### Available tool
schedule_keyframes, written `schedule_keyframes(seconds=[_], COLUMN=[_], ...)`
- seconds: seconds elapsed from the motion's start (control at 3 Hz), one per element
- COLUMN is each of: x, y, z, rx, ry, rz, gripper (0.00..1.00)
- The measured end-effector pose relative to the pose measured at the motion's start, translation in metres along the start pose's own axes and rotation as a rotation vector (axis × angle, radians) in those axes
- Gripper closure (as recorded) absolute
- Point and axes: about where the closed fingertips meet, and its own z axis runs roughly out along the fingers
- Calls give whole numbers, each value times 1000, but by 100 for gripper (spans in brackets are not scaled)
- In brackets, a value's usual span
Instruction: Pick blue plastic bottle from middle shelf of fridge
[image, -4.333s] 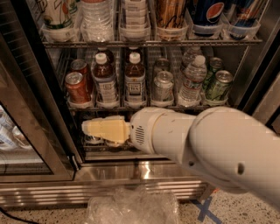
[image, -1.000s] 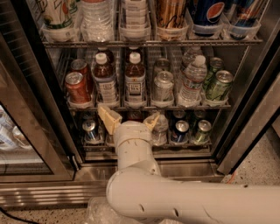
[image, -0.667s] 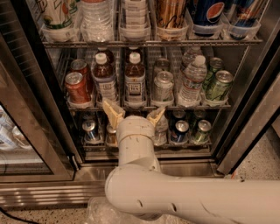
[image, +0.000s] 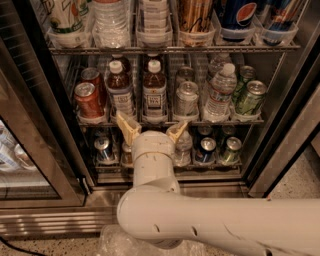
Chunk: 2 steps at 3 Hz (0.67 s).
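The clear plastic bottle (image: 154, 93), dark brown drink with a white cap and a white label with black print, stands upright in the middle of the middle shelf (image: 240, 121) of the fridge (image: 283, 131). Its twin with a paler label (image: 120, 90) stands just to its left. My gripper (image: 152, 129) is open, its tan fingers (image: 127, 128) spread and pointing at the shelf's front edge. It sits just below and in front of the clear plastic bottle and does not touch it. My arm (image: 210, 225) fills the lower part of the view.
Red cans (image: 89, 99) stand left of the bottles. A silver can (image: 187, 98), a clear water bottle (image: 220, 91) and green cans (image: 250, 98) stand to the right. Small cans (image: 205, 150) fill the lower rack, big cups and bottles (image: 195, 17) the upper. The glass door (image: 30, 150) hangs open at right.
Earlier the gripper lay sideways in front of the lower rack; it has turned to face the shelves with fingers spread, and over the last second it sank slightly.
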Motion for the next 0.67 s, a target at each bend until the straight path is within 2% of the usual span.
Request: schedule_keyframes(seconds=[0.33,0.67], x=[1,2], y=[0,-5], z=[5,8], rx=[15,36], ry=[-9,-17], rz=[-30,-80], gripper=[11,17])
